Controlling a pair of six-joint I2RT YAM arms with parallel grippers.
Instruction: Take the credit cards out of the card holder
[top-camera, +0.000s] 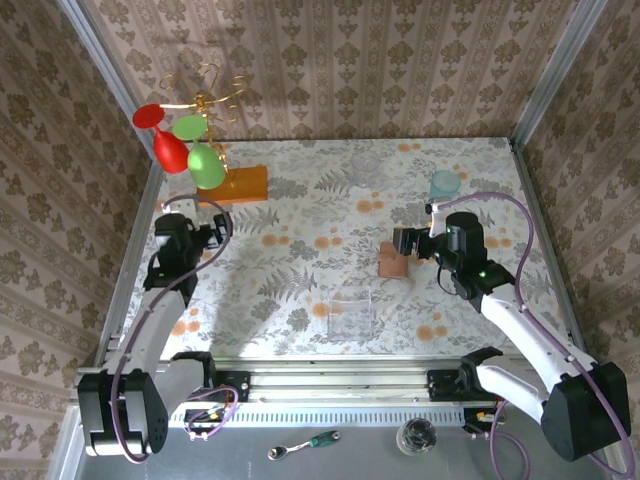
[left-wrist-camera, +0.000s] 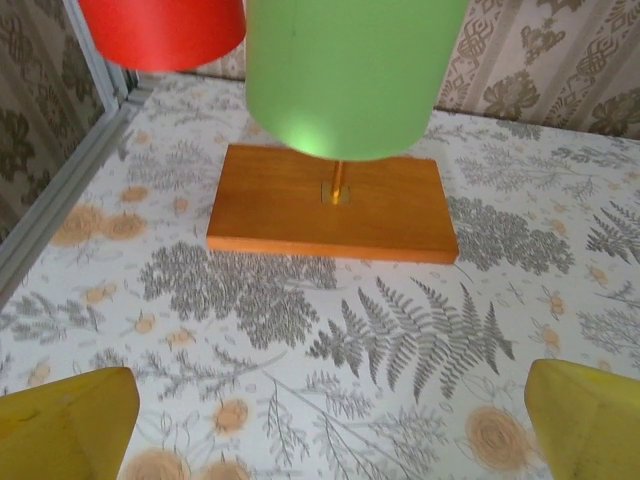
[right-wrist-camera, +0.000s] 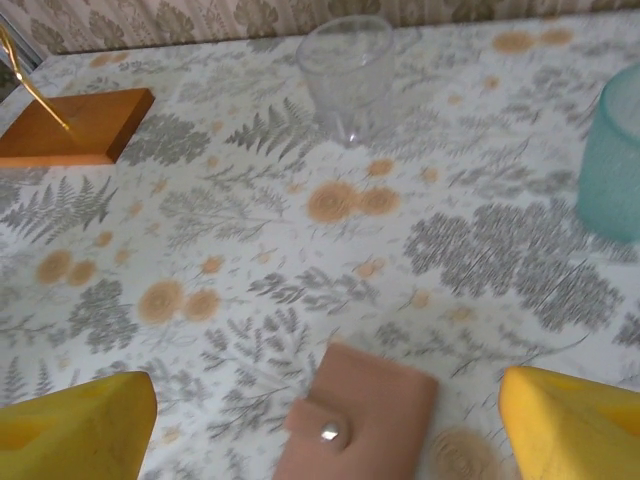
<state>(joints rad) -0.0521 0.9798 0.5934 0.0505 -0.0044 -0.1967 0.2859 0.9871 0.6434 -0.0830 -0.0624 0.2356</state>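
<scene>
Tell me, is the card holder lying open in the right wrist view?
No, the card holder lies closed on the table, reddish-brown outside up, its tab with the metal snap folded over it.

Left gripper (left-wrist-camera: 320, 432), right gripper (right-wrist-camera: 325, 425): jaws spread wide

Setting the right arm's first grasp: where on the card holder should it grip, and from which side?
Probably top-down, pinching across its two side edges. The card holder lies flat and shut on the table, snap up, so nothing stands up to grab. The right gripper hangs above it, jaws open to either side. Keep the fingers clear of the snap tab.
</scene>
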